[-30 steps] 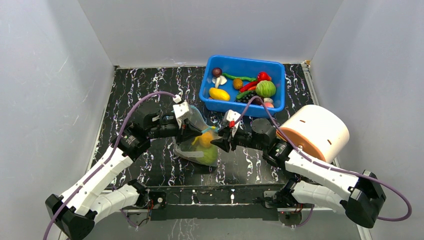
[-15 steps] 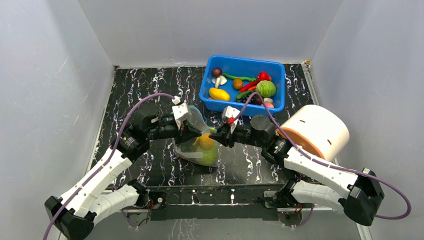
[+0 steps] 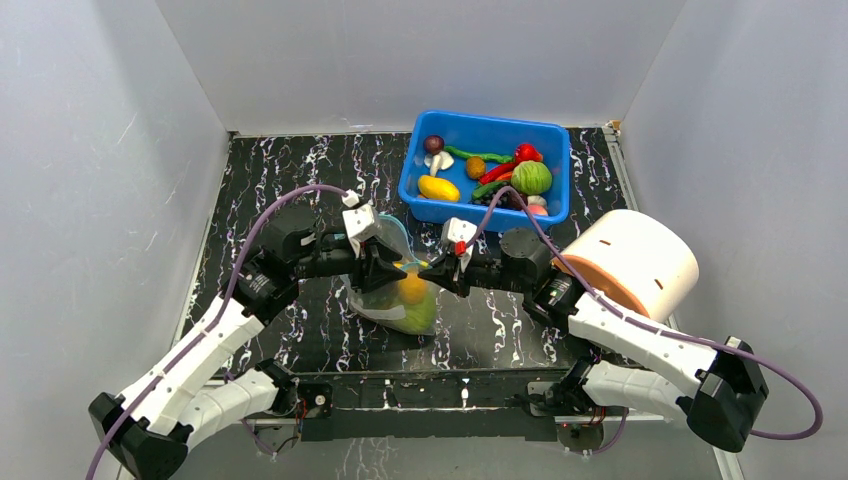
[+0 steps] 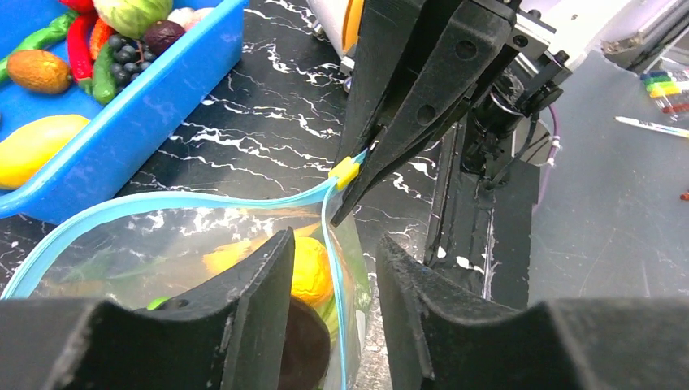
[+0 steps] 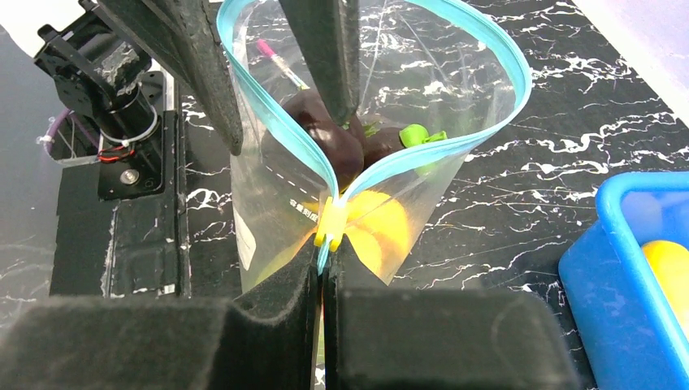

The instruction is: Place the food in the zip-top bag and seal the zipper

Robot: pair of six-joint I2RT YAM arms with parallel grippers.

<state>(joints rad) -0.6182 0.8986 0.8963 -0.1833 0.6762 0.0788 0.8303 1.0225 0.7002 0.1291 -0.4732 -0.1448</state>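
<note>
The zip-top bag [image 3: 402,303] stands between my grippers, its mouth gaping. It holds food: a yellow piece [image 5: 380,227], a dark brown piece [image 5: 327,140] and a green bit [image 5: 419,136]. The teal zipper [image 5: 505,114] loops round the mouth and meets at a yellow slider [image 5: 329,224]. My right gripper [image 5: 325,253] is shut on the zipper's end just behind that slider. My left gripper [image 4: 335,244] is open and straddles the zipper [image 4: 329,236] on one side of the mouth, one finger [image 5: 325,41] inside the bag and the other [image 5: 195,57] outside.
A blue bin [image 3: 548,208] with several more toy fruits and vegetables sits at the back right, close behind the right gripper. A large white and orange cylinder [image 3: 632,262] lies on its side to the right. Grey walls enclose the black marbled table [image 3: 280,160].
My left gripper, shut on the bag's edge before, has opened. My right gripper has slid a little left and shut on the zipper's end by the slider.
</note>
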